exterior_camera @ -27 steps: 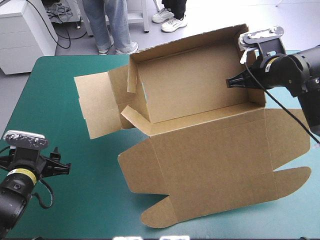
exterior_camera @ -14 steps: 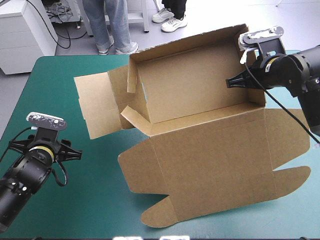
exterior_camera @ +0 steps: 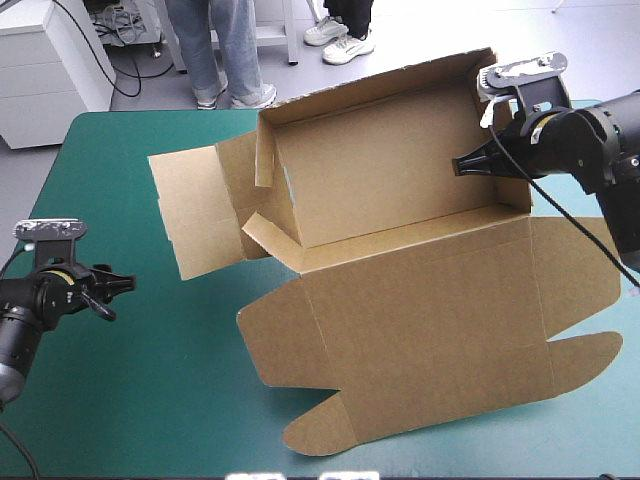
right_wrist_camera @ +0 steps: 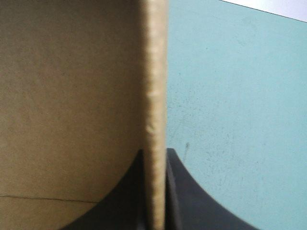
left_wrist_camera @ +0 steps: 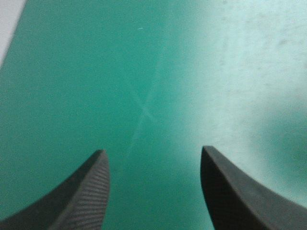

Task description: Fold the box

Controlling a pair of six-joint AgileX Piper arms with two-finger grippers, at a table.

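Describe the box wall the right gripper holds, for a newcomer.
On the teal-green table, find the raised tray of the brown box at the far side. Its short right-end wall stands upright. Unlike the other walls, it is pinched between the black fingers of the right gripper.

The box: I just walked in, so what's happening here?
The robot is folding the box, a brown sheet on the teal-green cover. Its far part stands as an open tray; the lid lies flat nearer. The right gripper has its jaws shut on the tray's right end wall. The left gripper hovers off by the table's left edge, jaws open, holding nothing.
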